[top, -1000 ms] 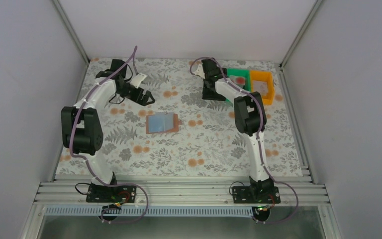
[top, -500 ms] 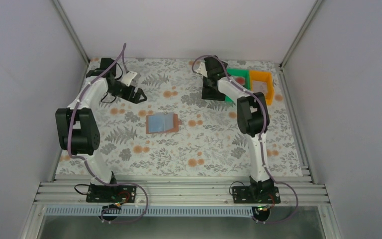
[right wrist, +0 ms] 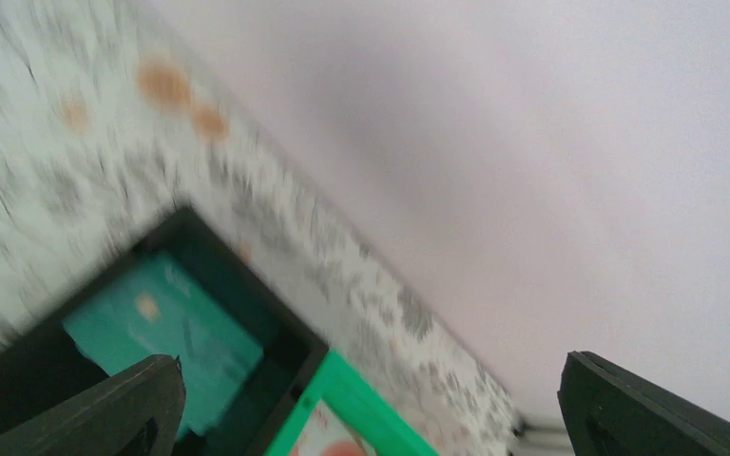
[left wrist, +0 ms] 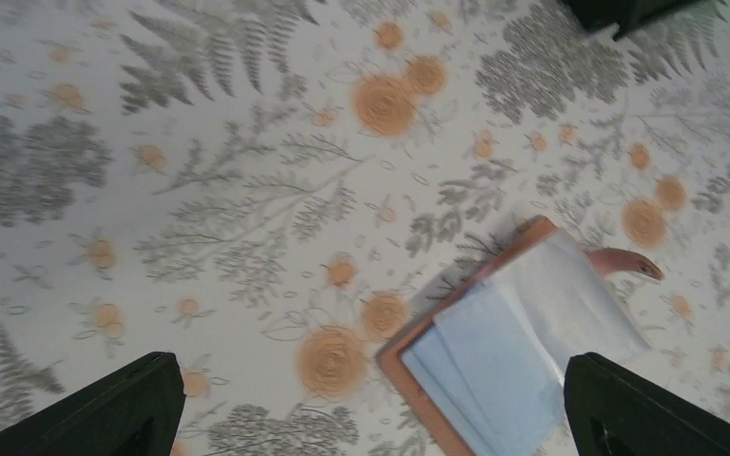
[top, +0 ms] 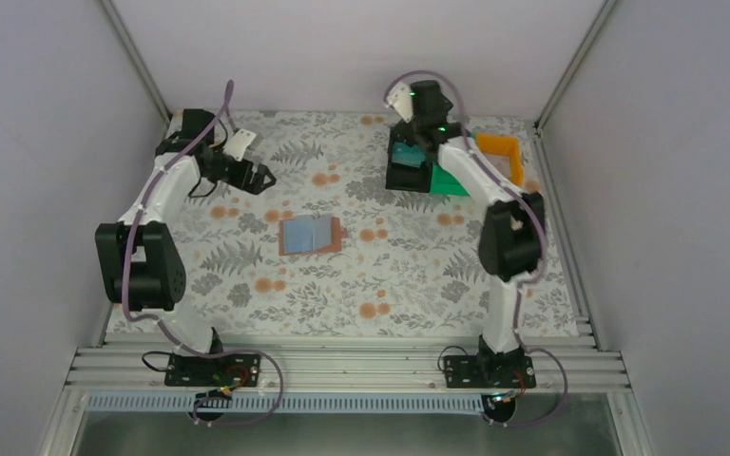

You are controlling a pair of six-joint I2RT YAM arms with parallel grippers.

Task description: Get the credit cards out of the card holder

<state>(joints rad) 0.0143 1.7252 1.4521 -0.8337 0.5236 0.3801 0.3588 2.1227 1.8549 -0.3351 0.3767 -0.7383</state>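
Card holder (top: pixel 310 235) lies opened flat near the middle of the floral worktop (top: pixel 390 275), with its light blue inside facing up and a salmon-tan edge showing round it, well apart from both arms. The left jaws hang over the far left part of the worktop, up and to the left of the holder, spread wide and pinching nothing. In the left wrist view the two dark fingers (left wrist: pixel 105 413) stand at the bottom corners, and the holder (left wrist: pixel 509 366) lies on the cloth between them, nearer the right-hand one, with a small salmon tab (left wrist: pixel 627 263) sticking out at its side; whether any card remains in its pockets cannot be told. The right jaws are raised at the far side, over the black bin (top: pixel 407 176), also spread wide with nothing between them. A teal card (top: pixel 403 154) lies inside that bin. The right wrist view is blurred but shows the same teal card (right wrist: pixel 166 328) in the black bin (right wrist: pixel 266 304), and just beside it the green bin (right wrist: pixel 361 394) holding a white card with a red mark (right wrist: pixel 328 439). An orange bin (top: pixel 499 142) stands beyond the green bin (top: pixel 454 182).
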